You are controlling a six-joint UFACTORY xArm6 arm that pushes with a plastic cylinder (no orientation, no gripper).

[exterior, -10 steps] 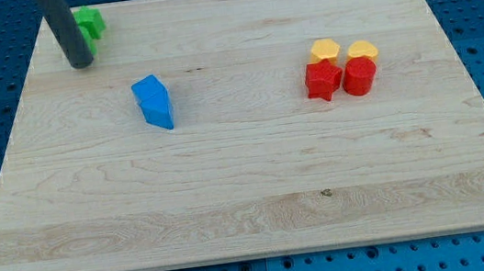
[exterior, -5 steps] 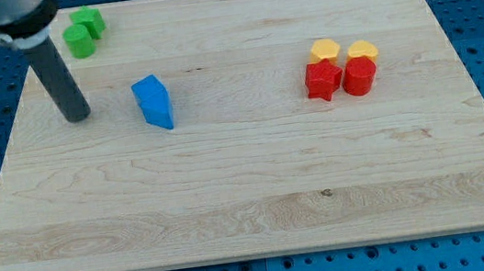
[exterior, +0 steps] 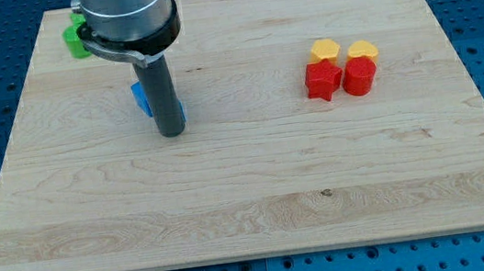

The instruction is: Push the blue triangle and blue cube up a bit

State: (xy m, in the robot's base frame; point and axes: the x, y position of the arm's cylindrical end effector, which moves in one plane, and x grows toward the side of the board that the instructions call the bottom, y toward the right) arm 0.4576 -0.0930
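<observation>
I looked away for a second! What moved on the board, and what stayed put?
My tip moved from the view's top left, by the green blocks, down and right; it now sits just below the blue blocks, which the rod mostly hides. They look slightly moved. The red blocks and yellow blocks stayed put.

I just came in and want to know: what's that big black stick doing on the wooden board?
It's a robot arm's rod. My tip sits at the lower edge of the blue blocks, mostly hiding them, placed to push them up the board. Green blocks sit at the top left; yellow and red blocks cluster on the right.
</observation>
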